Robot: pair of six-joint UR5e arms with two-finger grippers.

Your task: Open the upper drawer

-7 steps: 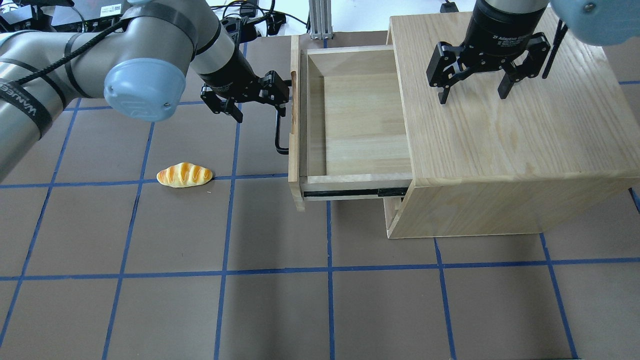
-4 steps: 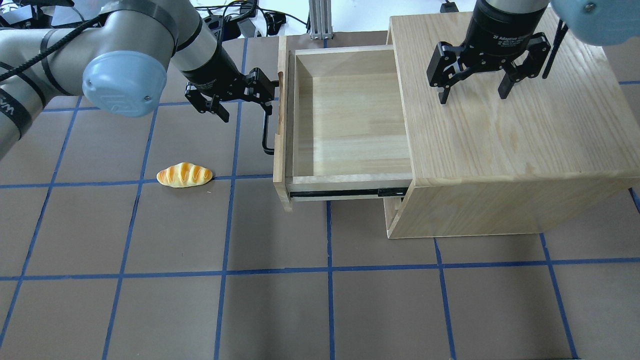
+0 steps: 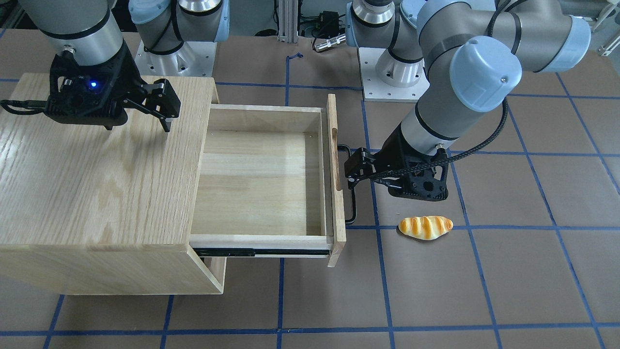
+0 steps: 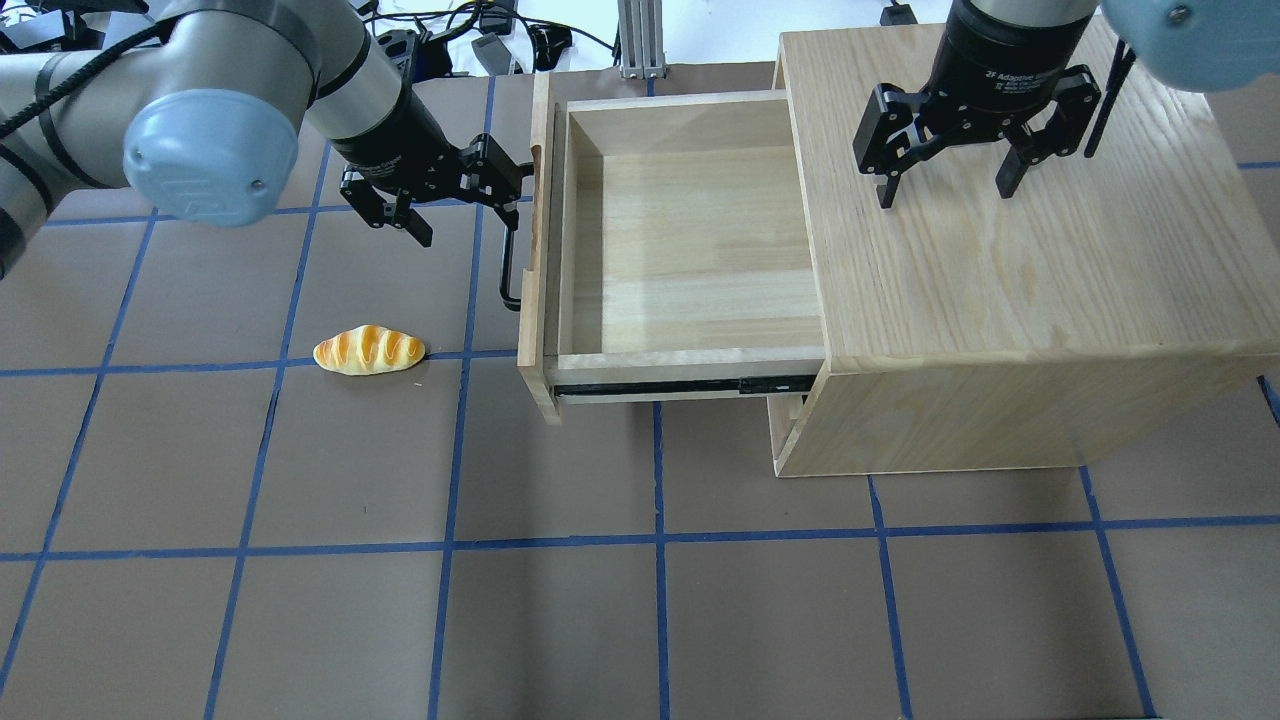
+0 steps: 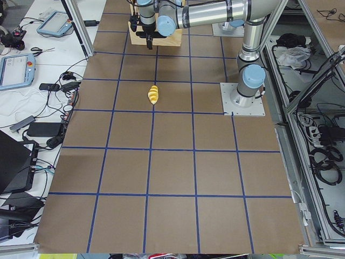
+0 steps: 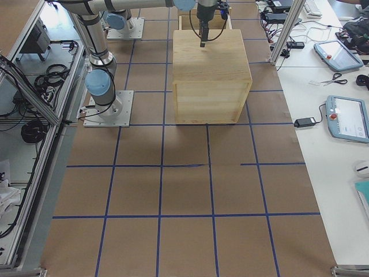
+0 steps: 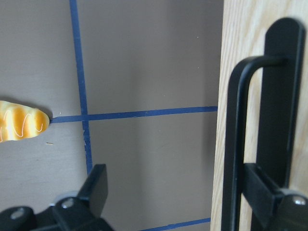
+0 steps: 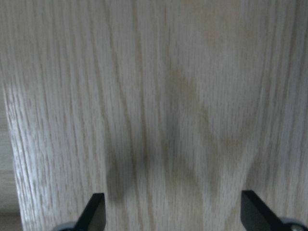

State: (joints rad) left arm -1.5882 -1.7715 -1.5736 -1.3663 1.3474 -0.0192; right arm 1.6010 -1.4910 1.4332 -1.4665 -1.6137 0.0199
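The upper drawer [image 4: 690, 250] is a wide shallow light-oak box, pulled far out of the oak cabinet [image 4: 1000, 280], and it is empty. Its front panel carries a long black bar handle [image 4: 510, 255], which also shows in the left wrist view [image 7: 240, 144]. My left gripper [image 4: 468, 215] is open, with one finger [image 7: 262, 190] hooked behind the handle and the other [image 7: 94, 185] out over the table. My right gripper [image 4: 945, 195] is open and empty, just above the cabinet top [image 8: 163, 96].
A bread roll [image 4: 369, 350] lies on the brown gridded table left of the drawer front, near the left arm; it also shows in the front-facing view [image 3: 425, 227]. The drawer's black slide rail [image 4: 680, 385] is exposed. Cables and screens lie beyond the table edges.
The drawer has slid further out of the cabinet, with my left gripper moving the same way on its handle. The right gripper and the roll have not moved.
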